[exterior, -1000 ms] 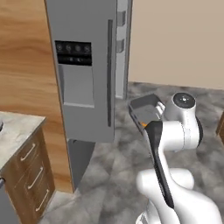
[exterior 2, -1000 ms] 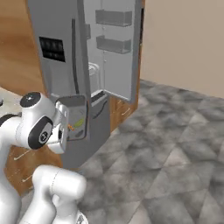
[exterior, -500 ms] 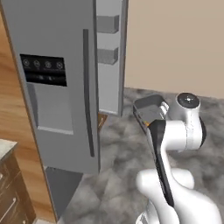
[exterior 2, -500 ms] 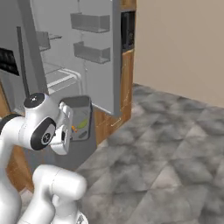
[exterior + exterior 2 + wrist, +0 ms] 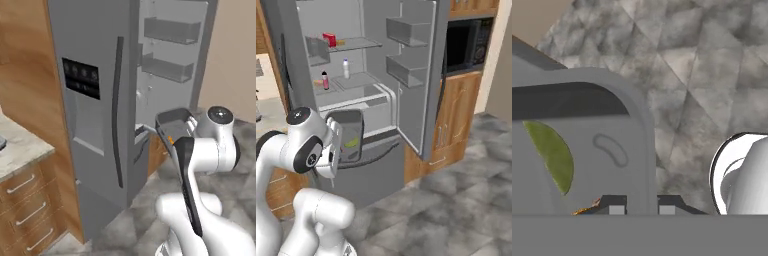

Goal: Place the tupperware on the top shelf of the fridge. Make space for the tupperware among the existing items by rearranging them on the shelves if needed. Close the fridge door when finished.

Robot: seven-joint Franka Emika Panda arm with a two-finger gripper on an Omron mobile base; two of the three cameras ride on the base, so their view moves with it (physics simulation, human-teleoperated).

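My gripper [image 5: 642, 207] is shut on the rim of the tupperware [image 5: 349, 134], a dark grey tub with green and orange food pieces [image 5: 553, 155], held tilted in front of the arm. The tupperware [image 5: 175, 123] hangs at about the height of the fridge [image 5: 95, 100] bottom drawer. The fridge's right door [image 5: 421, 75] stands open. On the top shelf [image 5: 358, 44] lie a small red box [image 5: 329, 39] and a yellowish piece [image 5: 341, 43]. A white bottle [image 5: 346, 68] and a red can [image 5: 325, 80] stand on the shelf below [image 5: 358, 80].
Deep grey door bins [image 5: 406, 31] line the open right door. A black microwave [image 5: 466, 45] sits in wooden cabinets to the right. The left door with its dispenser panel [image 5: 80, 77] is open too. A counter with drawers [image 5: 25, 150] stands at the left. Stone floor [image 5: 456, 210] lies ahead.
The whole picture has shifted: the base has moved, so the open fridge interior now faces the right base camera. The tupperware stays in my gripper.
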